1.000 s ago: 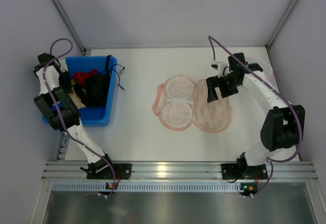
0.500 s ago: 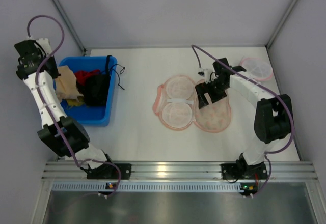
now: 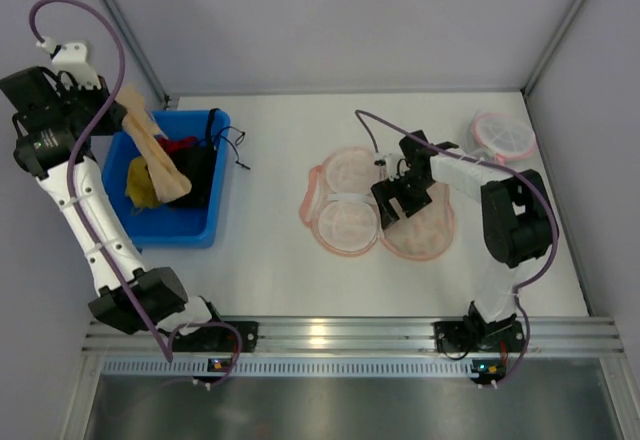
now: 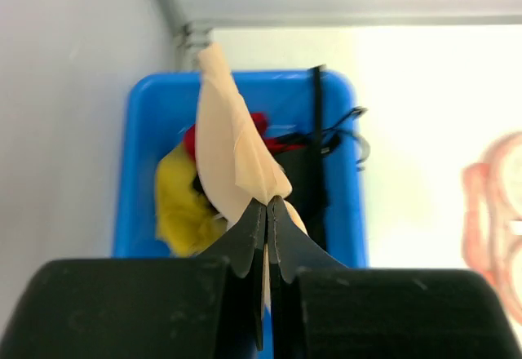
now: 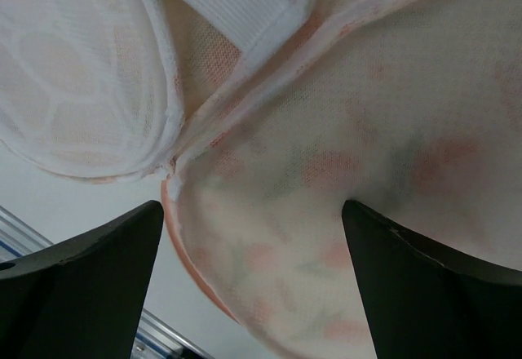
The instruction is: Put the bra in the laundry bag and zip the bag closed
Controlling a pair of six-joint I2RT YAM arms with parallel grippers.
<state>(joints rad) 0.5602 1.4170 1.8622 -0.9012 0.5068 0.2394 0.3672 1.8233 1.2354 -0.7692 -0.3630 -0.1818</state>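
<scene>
My left gripper (image 3: 118, 110) is shut on the tan-beige bra (image 3: 152, 155) and holds it high above the blue bin (image 3: 200, 232). In the left wrist view the shut fingertips (image 4: 267, 206) pinch the bra (image 4: 228, 130), which hangs as a long folded strip over the bin (image 4: 342, 171). The laundry bag (image 3: 425, 228) lies opened flat mid-table, its white mesh inside (image 3: 345, 200) on the left and its patterned half on the right. My right gripper (image 3: 398, 198) is open, low over the bag's middle fold. In the right wrist view the gripper (image 5: 253, 212) straddles the patterned fabric (image 5: 326, 171).
The bin holds red (image 3: 182, 145), yellow (image 3: 140, 182) and black (image 3: 195, 175) clothes, with a black strap over its right rim. A small round pink-rimmed white mesh item (image 3: 503, 135) lies at the back right. Grey walls enclose the table on three sides.
My left arm has risen and pulled the bra up out of the bin. My right gripper has moved left and down over the bag, from its right half towards the middle fold.
</scene>
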